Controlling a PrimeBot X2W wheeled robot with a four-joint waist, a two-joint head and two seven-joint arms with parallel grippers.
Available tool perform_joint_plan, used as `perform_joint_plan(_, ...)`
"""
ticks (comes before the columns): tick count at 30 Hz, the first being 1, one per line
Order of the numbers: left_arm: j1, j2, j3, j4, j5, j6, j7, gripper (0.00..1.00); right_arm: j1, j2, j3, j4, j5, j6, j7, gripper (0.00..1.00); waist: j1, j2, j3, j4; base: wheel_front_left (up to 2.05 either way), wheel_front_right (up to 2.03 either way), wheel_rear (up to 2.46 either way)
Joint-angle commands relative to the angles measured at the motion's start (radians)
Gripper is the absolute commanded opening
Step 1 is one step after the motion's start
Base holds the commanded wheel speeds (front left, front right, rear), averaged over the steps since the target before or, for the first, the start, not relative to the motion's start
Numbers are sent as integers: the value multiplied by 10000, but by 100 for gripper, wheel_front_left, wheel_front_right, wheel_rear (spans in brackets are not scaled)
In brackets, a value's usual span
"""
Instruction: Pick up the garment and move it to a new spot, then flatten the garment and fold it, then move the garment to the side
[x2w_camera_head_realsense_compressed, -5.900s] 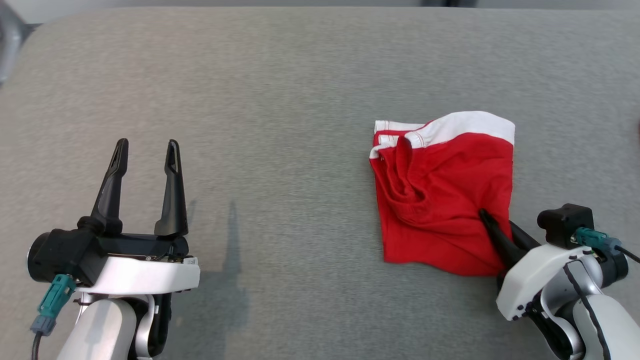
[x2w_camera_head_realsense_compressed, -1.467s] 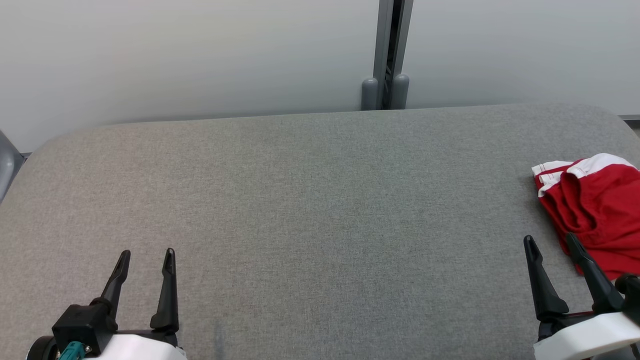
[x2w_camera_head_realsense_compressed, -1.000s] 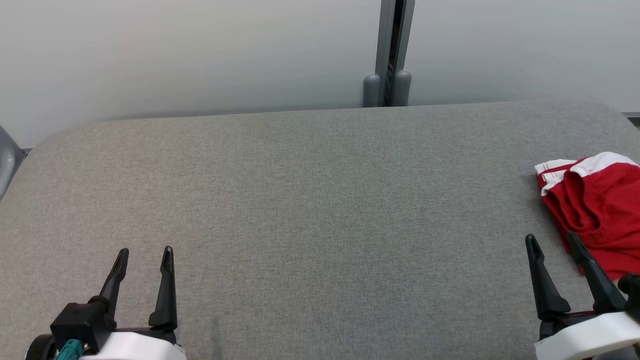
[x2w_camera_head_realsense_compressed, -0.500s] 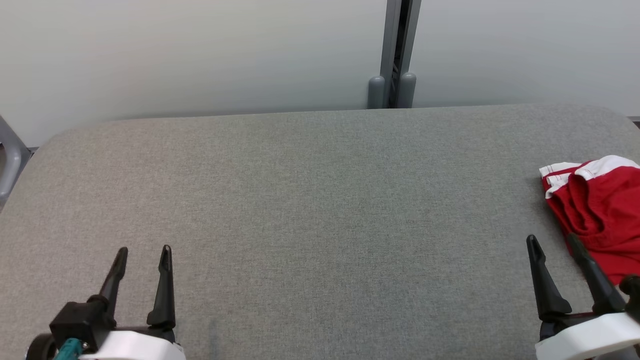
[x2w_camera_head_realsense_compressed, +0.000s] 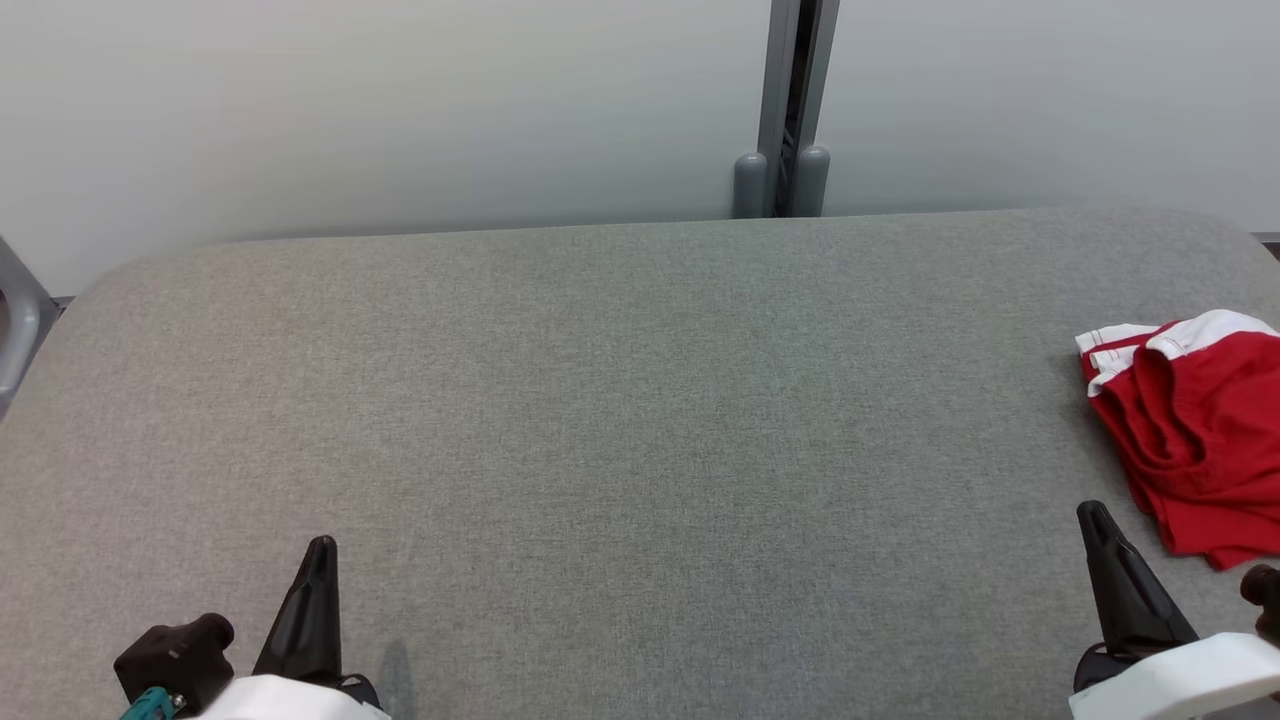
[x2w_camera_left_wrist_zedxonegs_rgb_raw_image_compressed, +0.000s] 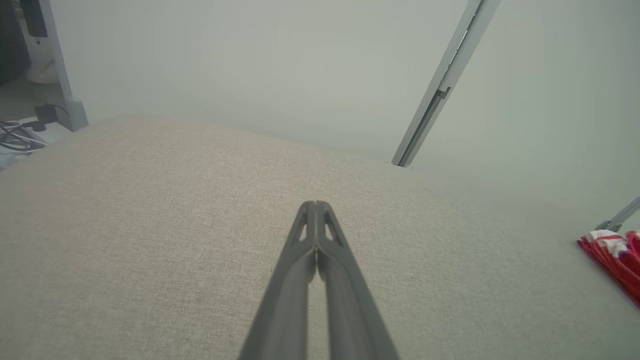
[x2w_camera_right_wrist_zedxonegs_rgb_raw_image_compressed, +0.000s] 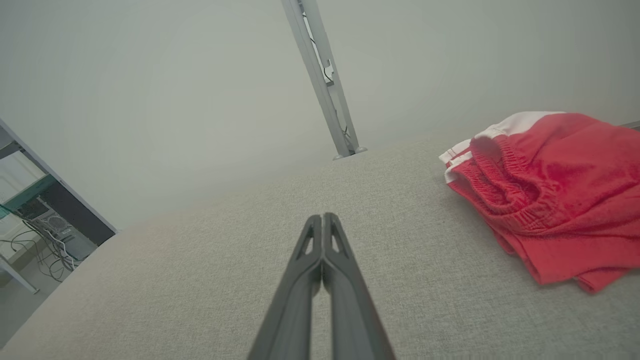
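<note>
Left pincer (x2w_camera_head_realsense_compressed: 320, 548) and right pincer (x2w_camera_head_realsense_compressed: 1093, 512) are both sitting closed and empty over the grey table (x2w_camera_head_realsense_compressed: 640, 400), with the garment (x2w_camera_head_realsense_compressed: 1195, 450) lying at the right edge.

At the near left, the left pincer is pointing toward the far side, its two dark fingers pressed together with nothing between them; in its wrist view the tips are meeting over bare grey fabric. Beyond the far edge of the table's wide middle, a grey post (x2w_camera_head_realsense_compressed: 790, 100) is standing against the pale wall (x2w_camera_head_realsense_compressed: 400, 100). At the near right, the right pincer is likewise holding its fingers together and gripping nothing. Just to its right and a little farther off, apart from its tips, the garment is lying folded and slightly rumpled on the table. It is red with a white band along its far side, and it is running out of the head view at the right.
</note>
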Motion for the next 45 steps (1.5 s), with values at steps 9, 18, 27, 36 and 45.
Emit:
perform_joint_plan(9, -561, -250, 349, 294, -1466, -552, 87, 0, -542, -215, -248, 416, 1803, -1, 225, 0, 0, -1, -14, -40, 0, 0, 0)
perform_joint_plan(18, -768, -520, 545, 543, -2589, -953, 162, 0, -796, -274, -440, 845, 3150, -1, 414, 0, 0, -1, -26, -77, 0, 0, 0)
perform_joint_plan(27, -953, -764, 721, 781, -3605, -1319, 228, 0, -1029, -314, -642, 1236, 4346, -2, 604, 0, 0, -1, -38, -113, 0, 0, 0)
perform_joint_plan(36, -1094, -958, 864, 983, -4428, -1623, 287, 0, -1223, -334, -814, 1561, 5308, -2, 766, 0, 0, -1, -49, -146, 0, 0, 0)
perform_joint_plan(45, -1254, -1175, 1012, 1196, -5290, -1926, 341, 0, -1428, -350, -1015, 1897, 6290, -2, 953, 0, 0, -1, -61, -183, 0, 0, 0)
